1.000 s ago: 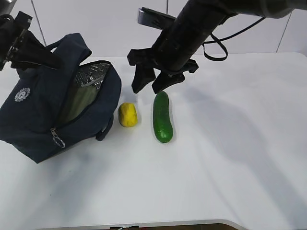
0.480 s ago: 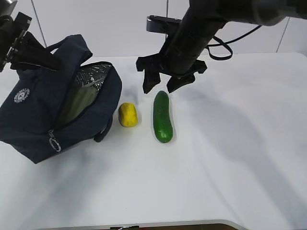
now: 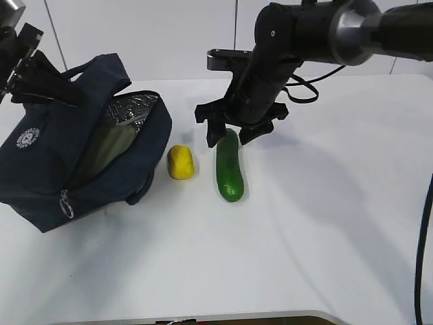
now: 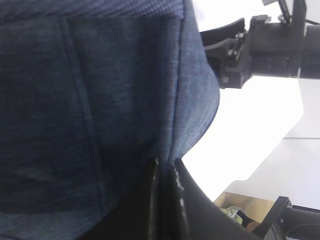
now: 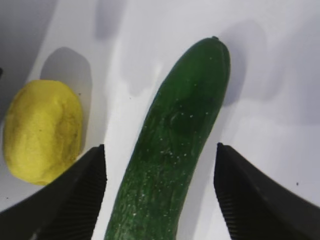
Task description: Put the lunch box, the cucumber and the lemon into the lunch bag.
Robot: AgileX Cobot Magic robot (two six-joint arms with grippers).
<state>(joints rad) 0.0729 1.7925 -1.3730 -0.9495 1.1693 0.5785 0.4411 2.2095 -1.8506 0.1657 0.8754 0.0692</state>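
The right gripper (image 5: 160,190) is spread wide, its jaws set either side of the cucumber (image 5: 172,145) with bare table (image 3: 325,223) showing in both gaps; no contact is seen. The lemon (image 3: 180,162) lies just left of the cucumber, near the left jaw. Further left of the cucumber the lunch bag (image 3: 61,162) stands unzipped, its navy fabric pinched in the closed left gripper (image 4: 165,200).

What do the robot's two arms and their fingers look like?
Both arms are matte black. The right arm has a thick tubular link with a silver-grey band, trailing black cables, and a right gripper whose black fingers carry ribbed inner pads. The left gripper has slim black fingers.
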